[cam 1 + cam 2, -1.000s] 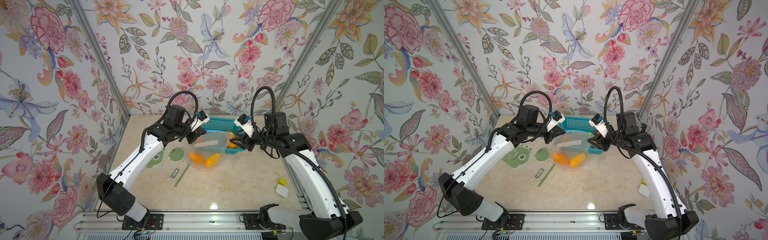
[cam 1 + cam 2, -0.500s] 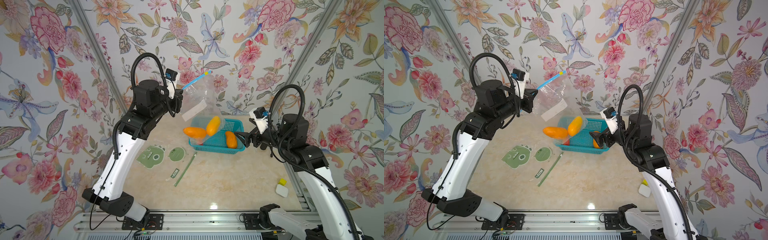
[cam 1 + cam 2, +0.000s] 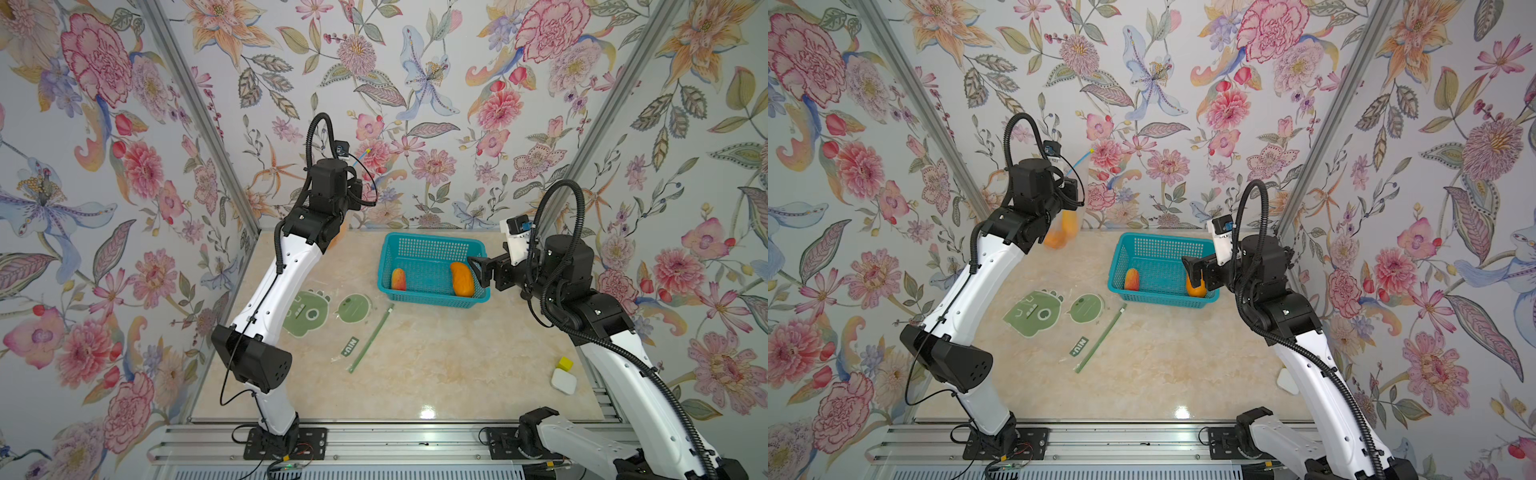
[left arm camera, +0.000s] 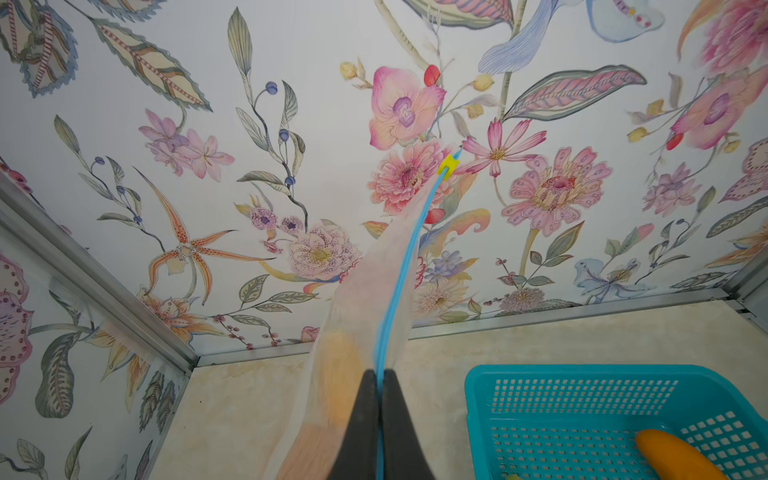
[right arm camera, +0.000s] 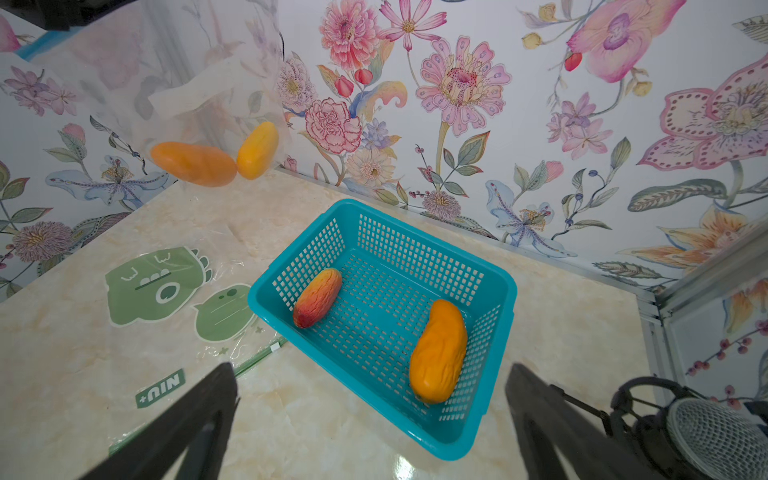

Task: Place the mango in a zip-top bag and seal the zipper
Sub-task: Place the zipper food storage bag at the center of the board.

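A clear zip-top bag (image 5: 199, 95) hangs in the air at the back left, and my left gripper (image 4: 379, 372) is shut on its blue zipper edge (image 4: 405, 266). A yellow slider (image 4: 448, 166) sits at the zipper's far end. Two mangoes, one orange (image 5: 193, 164) and one yellow (image 5: 257, 149), lie in the bag's bottom; in a top view they show as an orange blur (image 3: 1061, 235) behind the left arm. My right gripper (image 5: 372, 374) is open and holds nothing, level with the right rim of the teal basket (image 3: 432, 239).
The basket holds an orange mango (image 3: 462, 279) and a smaller red-orange one (image 3: 398, 279). A flat bag with green printed figures (image 3: 328, 309) and a green zipper strip (image 3: 372, 338) lies left of it. A white pad (image 3: 564, 381) and a yellow block (image 3: 565, 363) sit front right.
The left arm has lifted the bag with its two mangoes higher and swung it to the back left. The right gripper has let go, opened wide and drawn back to the right.
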`<state>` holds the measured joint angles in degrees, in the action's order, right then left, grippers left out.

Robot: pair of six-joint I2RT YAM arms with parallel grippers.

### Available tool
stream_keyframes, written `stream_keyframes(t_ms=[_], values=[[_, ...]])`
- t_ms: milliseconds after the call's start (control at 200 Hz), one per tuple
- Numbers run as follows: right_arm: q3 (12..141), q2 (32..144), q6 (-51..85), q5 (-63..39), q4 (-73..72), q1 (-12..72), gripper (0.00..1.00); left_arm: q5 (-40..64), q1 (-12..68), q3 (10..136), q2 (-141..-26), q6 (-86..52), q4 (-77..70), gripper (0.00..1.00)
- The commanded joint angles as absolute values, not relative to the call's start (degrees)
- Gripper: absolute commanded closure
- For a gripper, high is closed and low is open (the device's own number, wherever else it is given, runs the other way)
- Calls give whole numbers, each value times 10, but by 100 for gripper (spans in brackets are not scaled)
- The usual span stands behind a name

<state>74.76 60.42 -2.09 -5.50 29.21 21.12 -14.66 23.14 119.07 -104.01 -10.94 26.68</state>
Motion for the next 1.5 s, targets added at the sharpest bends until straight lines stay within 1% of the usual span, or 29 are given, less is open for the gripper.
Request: stream_keyframes(t_ms=[0,100,285,555,796,866,1016,1146,1251,1386,1416,1466,1496], values=[[741,594,-8,-22,271,223,0,-241,226,1211,-1071,-108,237,100],[736,589,-9,-16,272,227,0,-265,223,1209,-1094,-103,234,100],[729,588,-7,-13,271,231,0,-313,210,1179,-1092,-84,212,100],[730,608,-6,-9,268,236,0,-316,169,1118,-1059,-79,190,100],[724,618,-5,-4,263,244,0,-363,163,1103,-1064,-64,188,100],[722,618,-5,-1,262,244,0,-344,164,1100,-1073,-67,187,100],[720,626,-4,-1,259,246,0,-245,177,1100,-1112,-88,178,100],[723,630,-3,0,259,251,0,-163,194,1149,-1173,-120,196,100],[723,626,-3,2,259,253,0,-137,208,1198,-1218,-133,234,100],[717,614,-1,9,259,254,0,-103,225,1208,-1238,-144,248,100],[715,614,-1,9,259,254,0,-95,228,1206,-1239,-149,248,96],[713,612,0,9,258,255,0,-73,230,1203,-1239,-157,248,81],[712,612,0,8,258,255,0,-59,230,1201,-1238,-162,247,77]])
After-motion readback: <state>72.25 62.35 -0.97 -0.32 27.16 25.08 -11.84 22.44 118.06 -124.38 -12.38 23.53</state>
